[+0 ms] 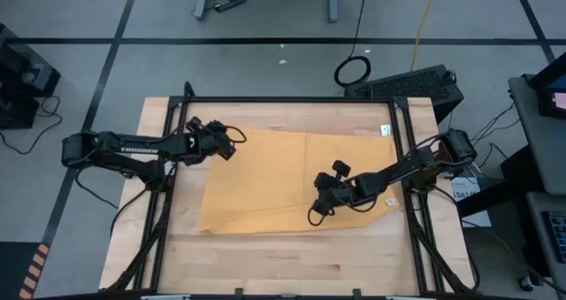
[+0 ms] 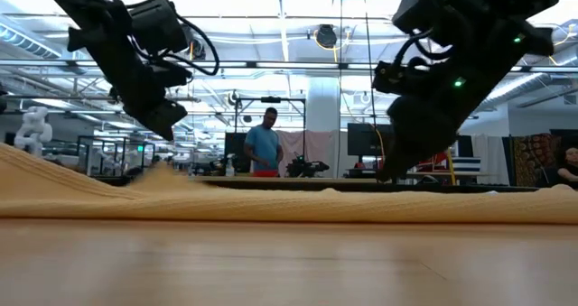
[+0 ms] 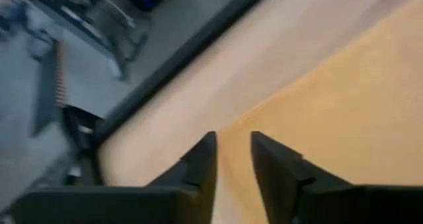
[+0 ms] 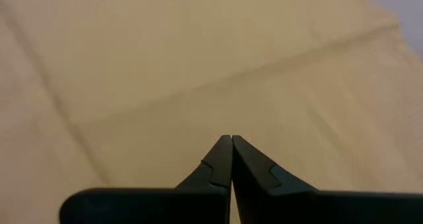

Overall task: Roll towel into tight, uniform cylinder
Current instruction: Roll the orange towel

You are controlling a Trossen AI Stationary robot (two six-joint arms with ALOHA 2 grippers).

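wooden table [image 1: 265, 256], distant person [image 2: 265, 148], perhaps monitor [image 2: 361, 139]

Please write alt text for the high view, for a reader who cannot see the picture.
A mustard-yellow towel lies spread flat, not yet rolled, on a wooden table seen from above. The left gripper is at the towel's far left corner with a gap between its fingers; the right gripper is over the towel's near right part, shut and holding nothing.

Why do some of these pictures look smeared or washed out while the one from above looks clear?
Left wrist view: streaky blur across the table and floor, as with a moving camera. Low view: bright ceiling lights wash out the top, leaving both arms as dark silhouettes; the near tabletop is soft. Right wrist view: the towel fills the picture, evenly lit, slightly soft. High view: even light, little shadow.
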